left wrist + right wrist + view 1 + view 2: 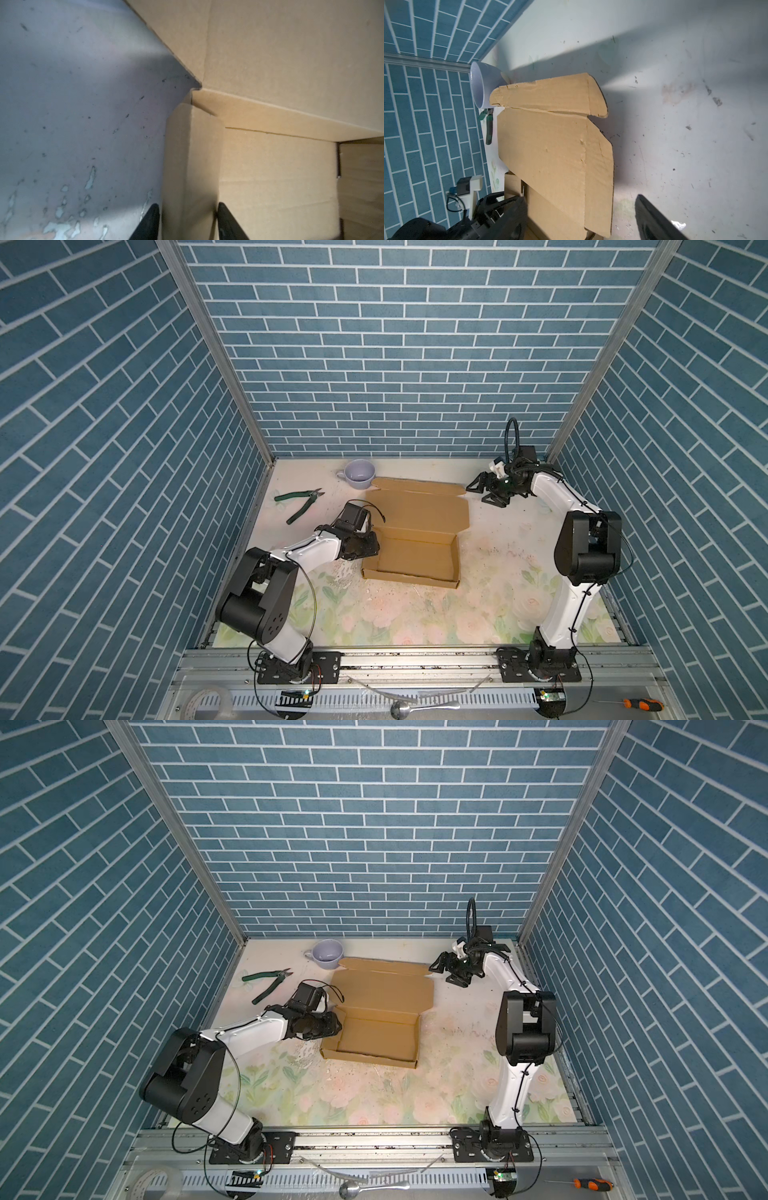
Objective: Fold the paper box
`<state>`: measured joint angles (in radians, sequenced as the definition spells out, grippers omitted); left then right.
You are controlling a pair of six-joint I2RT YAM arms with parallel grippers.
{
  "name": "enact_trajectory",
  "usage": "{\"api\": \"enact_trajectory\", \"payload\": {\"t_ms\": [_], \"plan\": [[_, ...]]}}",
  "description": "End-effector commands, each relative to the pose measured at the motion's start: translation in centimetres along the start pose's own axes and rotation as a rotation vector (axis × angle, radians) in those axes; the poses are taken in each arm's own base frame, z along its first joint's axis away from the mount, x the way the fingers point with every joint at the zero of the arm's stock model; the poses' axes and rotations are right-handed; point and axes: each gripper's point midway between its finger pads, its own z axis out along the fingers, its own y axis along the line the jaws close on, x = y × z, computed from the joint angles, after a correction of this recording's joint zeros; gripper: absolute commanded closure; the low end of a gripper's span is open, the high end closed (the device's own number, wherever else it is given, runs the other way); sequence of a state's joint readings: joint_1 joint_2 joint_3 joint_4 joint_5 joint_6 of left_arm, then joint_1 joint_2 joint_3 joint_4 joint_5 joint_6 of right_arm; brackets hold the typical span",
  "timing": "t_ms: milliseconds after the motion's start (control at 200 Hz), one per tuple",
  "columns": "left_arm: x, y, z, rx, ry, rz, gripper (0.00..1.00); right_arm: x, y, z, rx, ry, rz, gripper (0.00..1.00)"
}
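Observation:
The brown paper box (411, 556) (378, 1031) lies mid-table as a shallow tray with its walls raised. Its lid panel (419, 506) (550, 149) lies flat toward the back wall. My left gripper (370, 545) (334, 1025) (188, 218) is open at the tray's left wall (191, 166), one finger on each side of it with a thin gap showing. My right gripper (482, 493) (442, 973) (581, 216) hovers open beside the lid's far right corner, holding nothing.
A lilac cup (359, 475) (327, 955) (483, 85) stands by the lid's far left corner. Green-handled cutters (299, 502) (268, 982) lie left of the box. On the front rail are a tape roll (208, 703), a spoon (401, 709) and a screwdriver (640, 702).

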<state>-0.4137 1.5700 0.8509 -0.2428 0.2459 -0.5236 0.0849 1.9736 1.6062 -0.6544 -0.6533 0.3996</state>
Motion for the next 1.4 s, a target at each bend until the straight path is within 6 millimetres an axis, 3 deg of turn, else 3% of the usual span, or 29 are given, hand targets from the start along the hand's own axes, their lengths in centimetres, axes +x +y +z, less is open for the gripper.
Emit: {"api": "enact_trajectory", "payload": {"t_ms": [0,250,355,480,580,630,780,885,1020,1150,1310,1395], "plan": [[-1.0,-1.3,-1.9,0.064,-0.013,0.002,0.42,1.1,-0.5,1.0,-0.022,0.046,0.004,0.19],[-5.3,-1.1,-5.9,0.127,-0.052,0.039,0.30,1.6,-1.6,3.4,-0.035,0.106,0.030,0.23],[-7.2,0.1,-5.2,0.116,-0.055,0.029,0.30,1.2,-2.3,4.2,-0.020,0.114,0.043,0.24],[-10.8,1.9,-3.9,0.091,-0.072,0.009,0.29,0.5,-2.7,4.9,-0.010,0.113,0.065,0.24],[-13.2,2.1,-2.0,0.119,-0.066,0.018,0.26,-0.2,-2.3,5.2,-0.029,0.115,0.075,0.25],[-14.0,1.9,-0.9,0.139,-0.038,0.031,0.25,0.1,-3.3,6.5,-0.033,0.145,0.103,0.27],[-14.9,2.1,3.1,0.198,0.037,-0.009,0.24,0.5,-3.4,7.4,-0.064,0.174,0.119,0.35],[-15.3,1.8,4.8,0.235,0.055,-0.036,0.26,0.8,-3.3,7.5,-0.087,0.182,0.122,0.39],[-15.2,1.4,5.8,0.245,0.084,-0.011,0.33,1.3,-3.1,7.9,-0.111,0.196,0.121,0.46],[-14.8,1.6,6.6,0.242,0.104,0.006,0.47,1.4,-2.8,8.2,-0.118,0.200,0.114,0.51],[-14.7,2.1,7.0,0.235,0.118,0.024,0.49,1.2,-2.7,8.3,-0.124,0.201,0.111,0.56],[-14.7,2.2,7.2,0.239,0.123,0.026,0.55,1.1,-2.5,8.4,-0.128,0.201,0.106,0.58]]}}
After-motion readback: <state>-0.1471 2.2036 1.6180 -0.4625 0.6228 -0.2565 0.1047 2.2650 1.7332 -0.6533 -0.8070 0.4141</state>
